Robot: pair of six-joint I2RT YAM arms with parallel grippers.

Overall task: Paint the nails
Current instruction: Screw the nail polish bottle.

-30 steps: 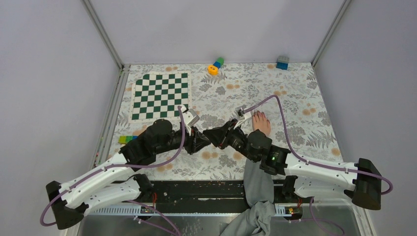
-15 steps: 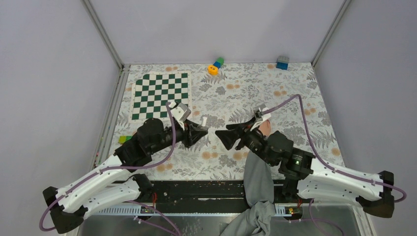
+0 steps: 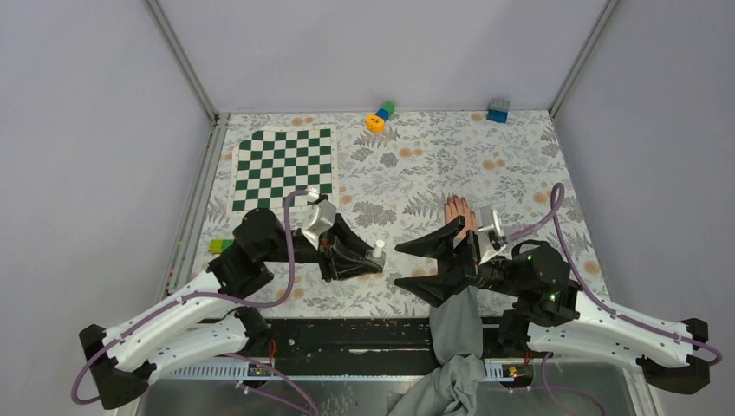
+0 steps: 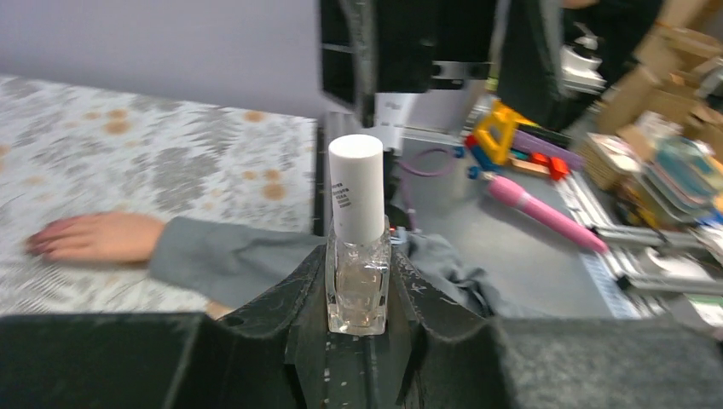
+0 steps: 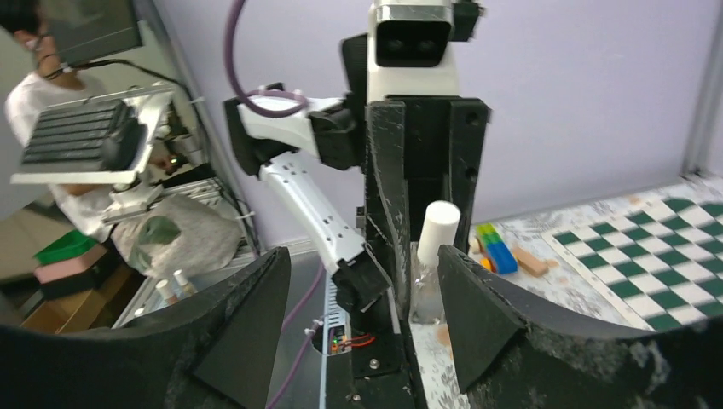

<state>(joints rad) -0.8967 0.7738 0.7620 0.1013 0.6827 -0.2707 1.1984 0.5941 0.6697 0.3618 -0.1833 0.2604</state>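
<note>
Clamping an upright, white-capped nail polish bottle [image 4: 357, 256], the left hand [image 3: 371, 259] faces the released, wide-spread right hand [image 3: 399, 265], and the nails [image 3: 452, 201] lie on the table [image 3: 520, 156] just behind that hand's far finger.

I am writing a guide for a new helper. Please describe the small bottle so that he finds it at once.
On the flowered table, look at the left arm's end effector, near the middle. It is shut on a small clear glass bottle with a tall white cap, the only glass thing there.
</note>
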